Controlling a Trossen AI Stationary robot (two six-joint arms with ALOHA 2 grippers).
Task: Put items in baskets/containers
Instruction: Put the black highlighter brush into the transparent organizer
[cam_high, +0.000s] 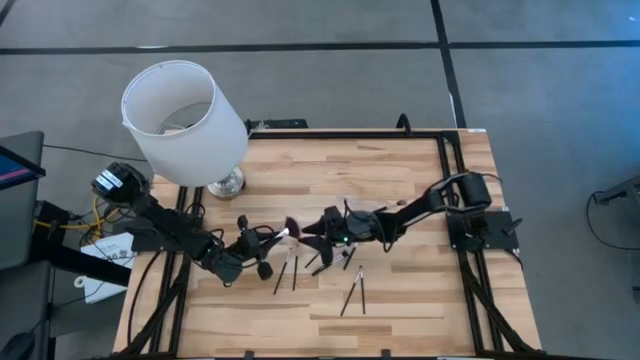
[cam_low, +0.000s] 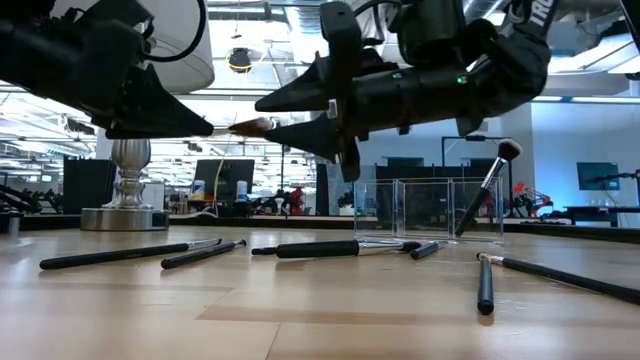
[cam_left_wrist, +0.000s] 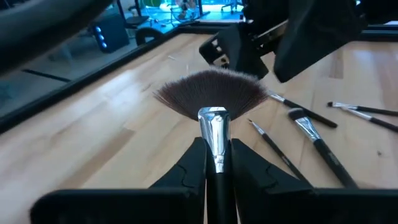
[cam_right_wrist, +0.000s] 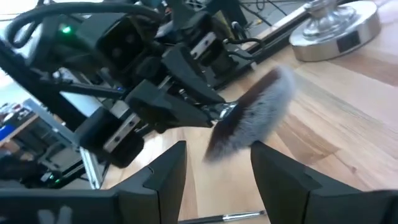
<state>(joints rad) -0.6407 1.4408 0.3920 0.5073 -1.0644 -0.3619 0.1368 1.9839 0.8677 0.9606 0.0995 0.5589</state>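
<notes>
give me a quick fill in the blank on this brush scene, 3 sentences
1. The left gripper is shut on the ferrule of a ____ brush.
2. The right gripper faces that brush head with its jaws ____.
3. In the low view, one brush already leans inside the clear ____.

Missing words: fan; open; tray

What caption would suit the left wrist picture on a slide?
Left gripper shut on a fan brush, held above the wooden table facing the open right gripper.
</notes>
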